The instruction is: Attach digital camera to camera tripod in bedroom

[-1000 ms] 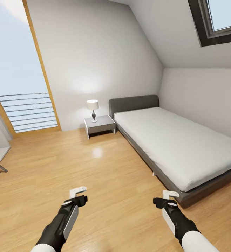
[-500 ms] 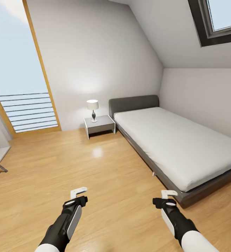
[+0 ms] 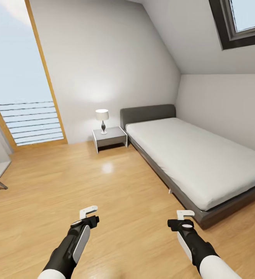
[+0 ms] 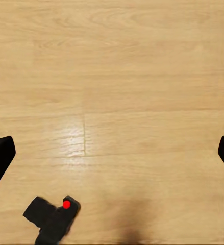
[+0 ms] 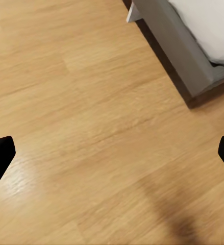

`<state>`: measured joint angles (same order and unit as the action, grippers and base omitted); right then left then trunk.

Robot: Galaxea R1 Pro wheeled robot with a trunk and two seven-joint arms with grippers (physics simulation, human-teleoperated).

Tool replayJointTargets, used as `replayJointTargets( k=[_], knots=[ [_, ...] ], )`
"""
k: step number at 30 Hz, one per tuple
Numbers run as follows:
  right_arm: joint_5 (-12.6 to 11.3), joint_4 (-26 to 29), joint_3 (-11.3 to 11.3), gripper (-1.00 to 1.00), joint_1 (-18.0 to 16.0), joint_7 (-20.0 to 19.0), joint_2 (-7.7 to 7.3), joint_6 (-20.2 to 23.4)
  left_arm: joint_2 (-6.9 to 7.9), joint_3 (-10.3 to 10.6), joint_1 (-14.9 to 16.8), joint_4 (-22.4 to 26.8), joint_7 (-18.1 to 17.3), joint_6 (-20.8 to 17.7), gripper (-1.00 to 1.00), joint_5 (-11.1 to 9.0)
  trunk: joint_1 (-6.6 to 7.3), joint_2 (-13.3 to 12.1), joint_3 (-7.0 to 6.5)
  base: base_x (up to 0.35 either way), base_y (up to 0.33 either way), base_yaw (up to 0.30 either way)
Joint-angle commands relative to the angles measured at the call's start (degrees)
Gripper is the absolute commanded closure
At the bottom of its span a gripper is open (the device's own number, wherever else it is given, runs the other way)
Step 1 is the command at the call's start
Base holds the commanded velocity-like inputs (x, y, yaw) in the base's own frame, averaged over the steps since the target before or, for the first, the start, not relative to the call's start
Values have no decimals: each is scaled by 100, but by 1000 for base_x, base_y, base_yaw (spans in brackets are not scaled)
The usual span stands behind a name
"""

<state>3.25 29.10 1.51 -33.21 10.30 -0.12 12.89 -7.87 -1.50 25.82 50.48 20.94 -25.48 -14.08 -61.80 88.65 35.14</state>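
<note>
Both arms hang low and forward over the bedroom floor (image 3: 115, 193), left gripper (image 3: 88, 216) and right gripper (image 3: 184, 217) spread and empty, ready for picking up. The digital camera (image 4: 53, 218) lies on the planks below the left gripper, likely the first target.

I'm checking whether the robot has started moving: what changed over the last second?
The left gripper crept slightly toward the right gripper, which crept slightly toward it. The view tipped a touch. Nothing was taken hold of. The bed, nightstand, lamp and floor stayed put.
</note>
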Motion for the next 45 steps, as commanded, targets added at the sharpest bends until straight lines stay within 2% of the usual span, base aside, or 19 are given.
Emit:
replayJointTargets(
  k=[1, 4, 5, 9, 15, 19, 26, 34, 40, 45],
  knots=[
    [27, 2, 8, -100, -1, -1, 6, 39, 9, 2, 2, 66, -248, -198, -100, -259, -22, 45, 24, 0, 0, 0],
    [23, -9, 8, -100, -1, -5, 7, 39, 28, 6, 2, 147, -726, -486, -100, -505, -88, 165, 78, 0, 0, 0],
    [21, -14, 8, -100, -1, -7, 6, 39, 37, 7, 2, 195, -998, -630, -100, -593, -110, 205, 96, 0, 0, 0],
    [19, -23, 6, -100, -1, -13, 7, 39, 62, -10, 2, 286, -1313, -802, -100, -675, -198, 366, 168, 0, 0, 0],
    [18, -81, 0, -100, -1, -49, 82, 44, 325, -40, 2, 306, -954, -874, -100, -714, -330, 606, 276, 0, 0, 0],
    [18, -94, -1, -100, -1, -89, 88, 46, 421, -42, 2, 311, -852, -881, -100, -720, -418, 767, 347, 0, 0, 0],
    [16, -182, 8, -100, -1, -113, 101, 47, 488, -47, 2, 313, -778, -952, -100, -713, -571, 1047, 473, 0, 0, 0],
    [53, -219, 12, -100, -1, -80, 109, 51, 730, -45, 2, 278, -782, -966, -100, -727, -747, 1368, 617, 0, 0, 0],
    [120, -190, 1, -100, -1, -50, 213, 32, 790, -49, 2, 233, -689, -967, -100, -735, -879, 1609, 724, 0, 0, 0],
    [114, -214, -1, -100, -1, -40, 267, -35, 787, -37, 2, 217, -315, -967, -100, -750, -989, 1809, 814, 0, 0, 0]
  ],
)
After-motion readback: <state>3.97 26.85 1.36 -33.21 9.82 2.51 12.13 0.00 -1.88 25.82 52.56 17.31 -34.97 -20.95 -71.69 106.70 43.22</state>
